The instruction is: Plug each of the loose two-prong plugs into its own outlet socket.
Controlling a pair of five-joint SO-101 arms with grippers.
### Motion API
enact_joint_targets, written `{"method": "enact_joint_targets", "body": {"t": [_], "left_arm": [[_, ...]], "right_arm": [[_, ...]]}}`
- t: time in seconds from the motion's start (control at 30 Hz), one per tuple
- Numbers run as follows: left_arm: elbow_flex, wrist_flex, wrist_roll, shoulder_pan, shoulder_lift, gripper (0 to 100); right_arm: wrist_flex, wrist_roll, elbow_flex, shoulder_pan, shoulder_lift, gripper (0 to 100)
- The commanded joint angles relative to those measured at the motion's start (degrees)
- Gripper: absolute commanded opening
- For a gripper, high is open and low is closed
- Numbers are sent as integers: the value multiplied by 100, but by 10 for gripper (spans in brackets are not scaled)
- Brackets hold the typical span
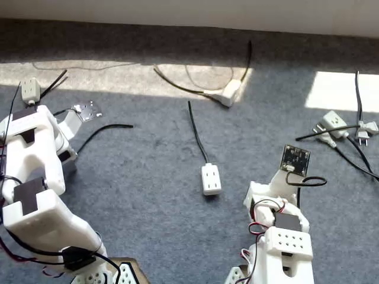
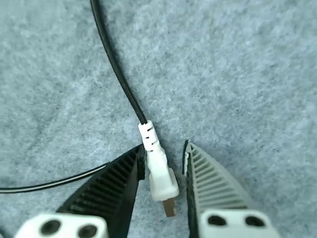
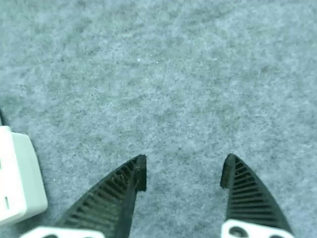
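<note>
The left gripper point(image 2: 164, 147), jaws released, straddles a white plug point(image 2: 159, 173) on carpet point(image 2: 247, 74); the right gripper point(image 3: 185, 158) gapes beside a half-cut-off outlet socket point(image 3: 15, 173).

No lettering, number or sign can be read. The white plug point(image 2: 157, 171), the outlet socket point(image 1: 211, 179) and the dark circuit board point(image 1: 295, 158) carry no legible marks.

Grey carpet point(image 1: 148, 177) lies sunlit in patches below a pale wall point(image 1: 237, 10).
</note>
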Motion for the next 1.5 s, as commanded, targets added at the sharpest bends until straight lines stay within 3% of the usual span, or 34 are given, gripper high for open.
{"method": "enact_joint_targets", "body": {"t": [0.0, 0.63, 0.8, 1.2, 1.3, 1.47], "left_arm": [[-119, -53, -53, -110, -22, 146], [-145, -554, -53, -180, 576, 145], [-145, -571, -53, -180, 602, 43], [-576, -519, -18, -233, 593, 6], [-1086, 18, -9, -259, 514, 6], [-2193, 1776, -9, -48, -356, 6]], "right_arm": [[-119, -26, -31, -40, -92, 250], [-119, -26, -22, -40, -92, 250], [-119, -26, -31, -40, -92, 250], [-119, -26, -31, -48, -92, 250], [-119, -26, -31, -57, -92, 250], [-119, -26, -31, -57, -92, 250]]}}
